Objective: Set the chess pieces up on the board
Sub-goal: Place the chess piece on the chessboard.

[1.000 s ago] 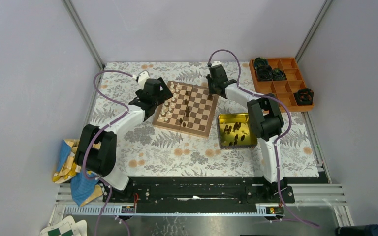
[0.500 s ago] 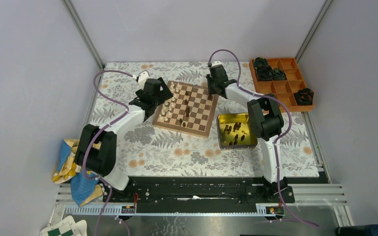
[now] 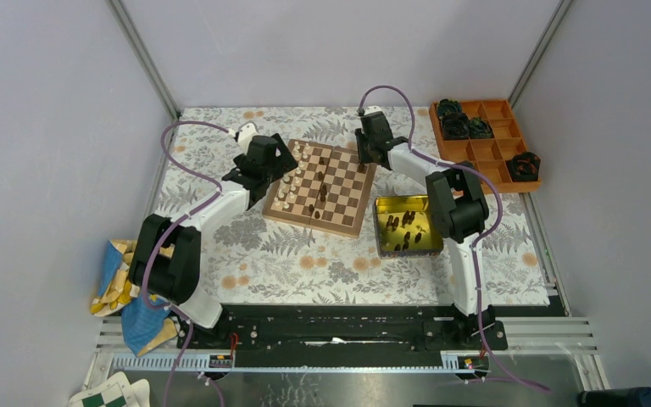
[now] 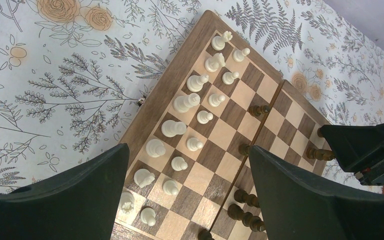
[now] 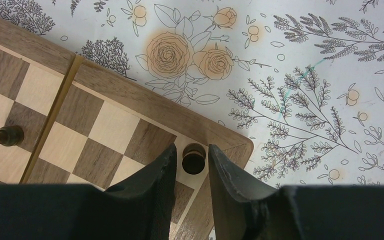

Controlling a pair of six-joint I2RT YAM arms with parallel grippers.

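The board (image 3: pixel 305 219) lies mid-table, slightly turned. Two rows of cream chess pieces (image 4: pixel 195 112) stand along its left side. A few dark pieces (image 4: pixel 245 205) stand near its middle fold. My left gripper (image 4: pixel 187 150) hovers wide open above the near cream pieces, holding nothing. My right gripper (image 5: pixel 192 152) is at the board's far right corner (image 5: pixel 130 95). A dark piece (image 5: pixel 193 159) stands upright on the corner square between its fingers, with a thin gap on each side. In the overhead view the right gripper (image 3: pixel 363 161) covers that corner.
A shiny yellow tin (image 3: pixel 379 229) with several dark pieces sits right of the board. An orange compartment tray (image 3: pixel 496 153) holding black lumps stands at the back right. A bunched cloth (image 3: pixel 119 284) lies at the left edge. A flowered cover spreads under everything.
The right gripper's fingers have parted from the dark piece on the corner square. Neither arm has visibly shifted.
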